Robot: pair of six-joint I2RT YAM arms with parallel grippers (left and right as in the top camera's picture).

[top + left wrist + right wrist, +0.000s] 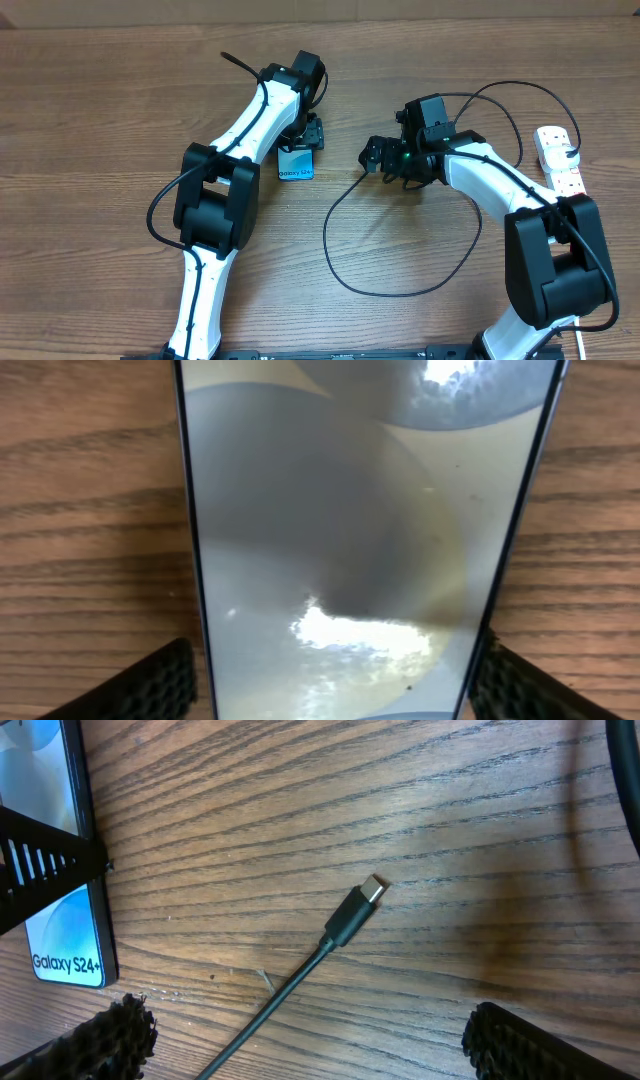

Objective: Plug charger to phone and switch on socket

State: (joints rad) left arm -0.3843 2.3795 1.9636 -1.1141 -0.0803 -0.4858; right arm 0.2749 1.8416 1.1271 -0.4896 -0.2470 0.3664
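Note:
The phone point(295, 167) lies flat on the wooden table, its blue screen reading "Galaxy S24+". In the left wrist view the phone point(350, 510) fills the space between the two black pads. My left gripper point(335, 682) is shut on its long edges. The charger point(340, 270) is a thin black cable looping across the table. Its connector tip point(372, 890) lies on the wood, pointing up and right, a short way right of the phone point(55, 920). My right gripper point(310, 1042) is open just above the table, with the cable running between its fingers untouched. The socket point(560, 160) lies at the far right.
The right arm's white links point(500, 185) pass over the cable loop. The left arm point(240, 130) reaches in from the near left. A black ribbed finger of the left gripper point(40, 860) crosses the phone in the right wrist view.

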